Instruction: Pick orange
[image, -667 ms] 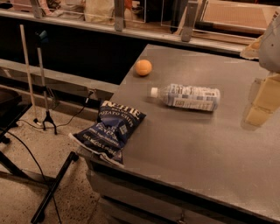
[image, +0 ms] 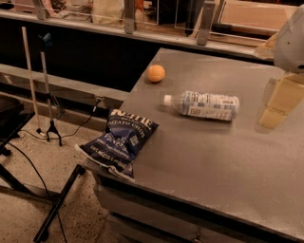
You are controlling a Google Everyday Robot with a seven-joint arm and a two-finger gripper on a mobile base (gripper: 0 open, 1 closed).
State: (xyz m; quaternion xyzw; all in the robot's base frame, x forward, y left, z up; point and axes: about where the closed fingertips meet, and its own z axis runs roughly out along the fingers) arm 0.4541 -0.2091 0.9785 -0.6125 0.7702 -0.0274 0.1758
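Note:
The orange (image: 156, 73) is small, round and light orange. It lies on the grey table (image: 213, 161) near the far left edge. A plastic water bottle (image: 203, 105) lies on its side to the right of it and a little nearer. My gripper (image: 279, 103) hangs over the right side of the table with its pale yellow end well above the surface. It is to the right of the bottle and far from the orange. It holds nothing that I can see.
A dark blue bag of potato chips (image: 118, 141) lies on the table's near left corner, partly over the edge. A counter with posts (image: 128, 14) runs behind the table. Stands (image: 47, 95) and cables are on the floor to the left.

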